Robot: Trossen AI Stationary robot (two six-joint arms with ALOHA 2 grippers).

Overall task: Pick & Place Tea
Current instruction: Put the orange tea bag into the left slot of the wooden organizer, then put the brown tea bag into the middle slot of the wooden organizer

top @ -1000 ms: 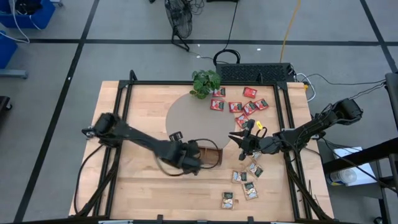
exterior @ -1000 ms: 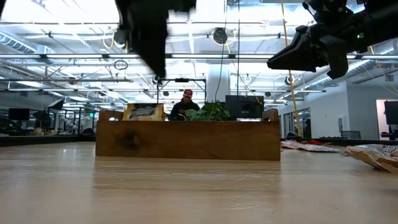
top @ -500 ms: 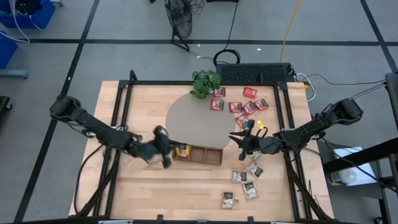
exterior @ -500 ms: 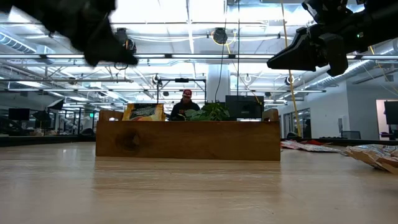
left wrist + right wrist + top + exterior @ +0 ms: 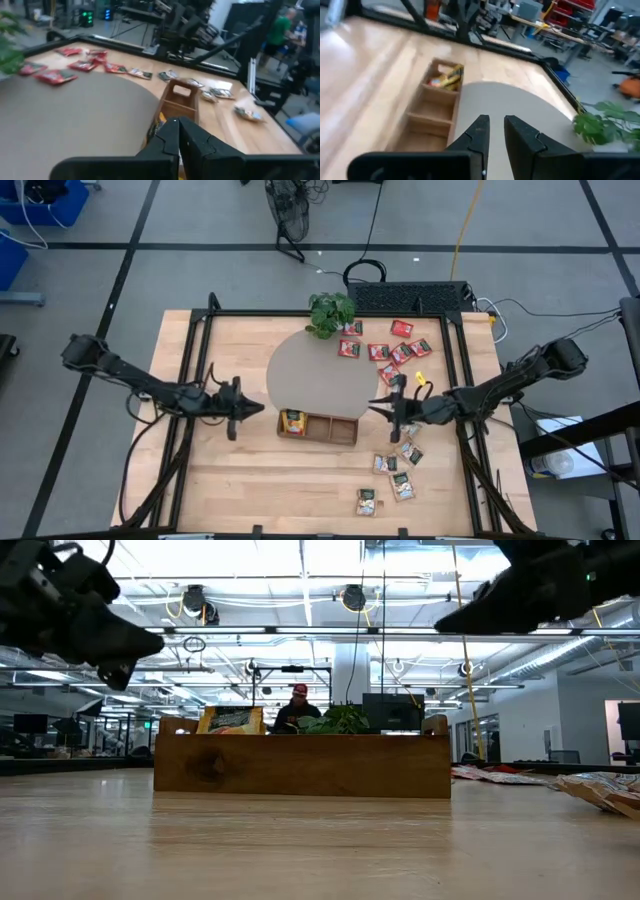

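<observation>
Wooden tray [image 5: 319,427] sits on the counter [image 5: 250,480] at the near edge of the round grey mat [image 5: 315,375]; taken as the landmark. One orange-yellow tea packet [image 5: 292,422] already lies in the tray's left-end compartment; the middle and right compartments look bare in the right wrist view. Remaining tea is loose on the counter: the red packets [image 5: 385,345] lie beyond the tray toward its right, near the potted plant [image 5: 330,312]; the beige packets [image 5: 393,470] lie to the tray's right and nearer the counter's front edge. Left gripper [image 5: 243,409] hangs above the counter to the left of the tray, fingers pressed together, nothing between them in the left wrist view. Right gripper [image 5: 388,404] hovers just off the tray's right end, fingers a narrow gap apart, nothing seen between them. Handling judgement: the packets look light, thin and flat, likely crinkly foil or paper, lying flush on the wood, so little edge to get under. Best hold is probably a pinch across one free edge or corner of a packet that lies apart from the others, fingers coming down steeply; several red ones overlap, so a neighbour could get dragged. A slick wrapper may slide rather than lift. Crush risk looks low.
</observation>
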